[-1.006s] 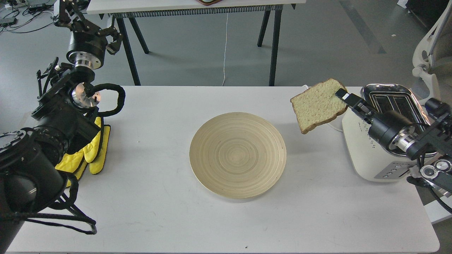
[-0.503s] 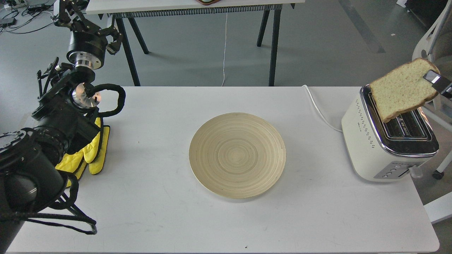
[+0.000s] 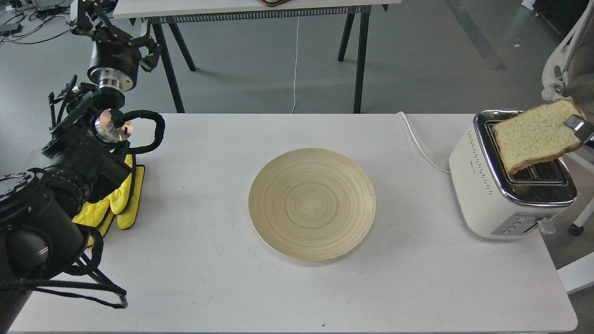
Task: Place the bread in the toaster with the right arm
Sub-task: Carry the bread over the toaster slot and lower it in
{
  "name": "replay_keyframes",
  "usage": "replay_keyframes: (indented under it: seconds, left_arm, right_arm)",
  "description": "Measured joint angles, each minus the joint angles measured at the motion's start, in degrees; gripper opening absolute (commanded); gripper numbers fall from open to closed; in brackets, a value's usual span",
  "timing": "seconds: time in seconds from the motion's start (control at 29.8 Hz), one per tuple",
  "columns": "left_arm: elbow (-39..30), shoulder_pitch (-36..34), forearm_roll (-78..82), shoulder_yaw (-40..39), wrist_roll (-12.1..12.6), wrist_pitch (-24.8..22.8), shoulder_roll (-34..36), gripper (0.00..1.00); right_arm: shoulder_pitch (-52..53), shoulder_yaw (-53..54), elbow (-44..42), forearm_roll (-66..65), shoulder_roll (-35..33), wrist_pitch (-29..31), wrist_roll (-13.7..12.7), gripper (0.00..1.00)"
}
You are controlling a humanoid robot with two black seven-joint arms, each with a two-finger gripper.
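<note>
Bright, soft, seemingly overhead light.

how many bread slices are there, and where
1. The bread hangs tilted over the toaster at the table's right end, pinched at its right edge by the right gripper. The plate holds none. The slice covers part of the toaster's slots, so their insides are not fully visible.

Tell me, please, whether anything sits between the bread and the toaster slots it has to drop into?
Nothing visible does. The bread, held at its right edge by the right pincer, hangs tilted directly over the toaster, its lower edge close above the open slots, which look empty where they show.
</note>
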Motion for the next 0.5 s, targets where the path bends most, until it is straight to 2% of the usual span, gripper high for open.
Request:
replay_keyframes:
  seconds: [0.37, 0.44, 0.5]
  left_arm:
    - [0.00, 0.00, 0.00, 0.00, -0.01, 0.00, -0.17, 1.00]
    - [0.00, 0.00, 0.00, 0.00, -0.02, 0.00, -0.17, 1.00]
    - [0.00, 0.00, 0.00, 0.00, -0.07, 0.00, -0.17, 1.00]
  right_arm:
    - [0.08, 0.12, -1.13, 0.05, -0.26, -0.03, 0.07, 0.05]
    - [0.07, 0.05, -1.57, 0.05, -0.05, -0.05, 0.08, 0.08]
    - [-0.02, -0.02, -2.29, 0.05, 0.15, -0.07, 0.09, 0.16]
